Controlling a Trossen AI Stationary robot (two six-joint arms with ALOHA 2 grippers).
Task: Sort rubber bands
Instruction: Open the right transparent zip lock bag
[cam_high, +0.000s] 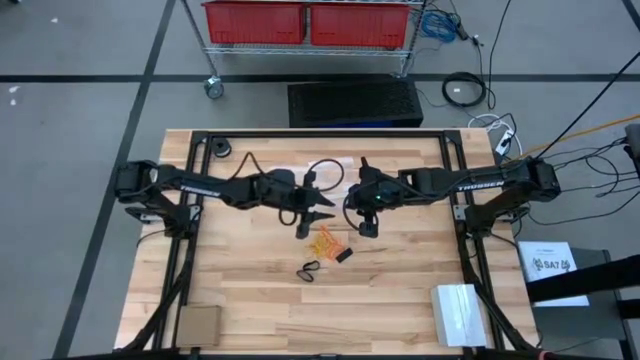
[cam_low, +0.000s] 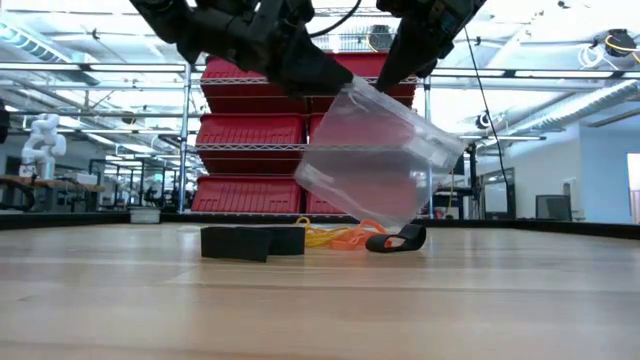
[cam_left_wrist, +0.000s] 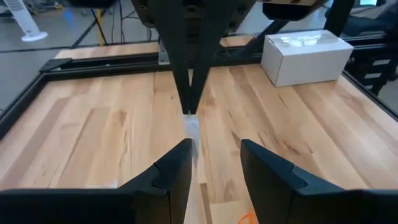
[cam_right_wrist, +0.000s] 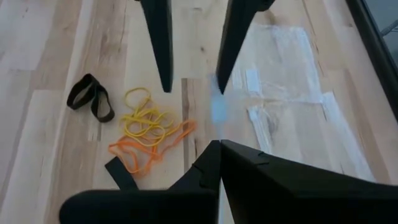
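The rubber bands lie loose on the table: a yellow and orange tangle (cam_right_wrist: 146, 127) (cam_high: 328, 240), a black loop (cam_right_wrist: 90, 96) (cam_high: 310, 270) and a flat black strip (cam_right_wrist: 121, 171). A clear plastic bag (cam_low: 380, 160) hangs tilted between the two grippers above them, its lowest corner just off the wood. My right gripper (cam_right_wrist: 217, 149) is shut on the bag. My left gripper (cam_left_wrist: 214, 165) is open, facing the right one, with the bag's edge (cam_left_wrist: 193, 134) running down beside one of its fingers. My right gripper pinches the clear bag's upper edge (cam_right_wrist: 217, 109) between its two fingers, coming from above and slanting down. The bag hangs below, lifted clear and tilted. My left gripper has one finger (cam_right_wrist: 227, 56) at the same edge; whether it touches or is inside the bag cannot be told.
A white box (cam_high: 458, 315) sits at the near right corner and a brown card pad (cam_high: 198, 325) at the near left. A small black roll (cam_high: 220, 148) lies toward the far edge. Black frame rails (cam_high: 180, 260) border the table.
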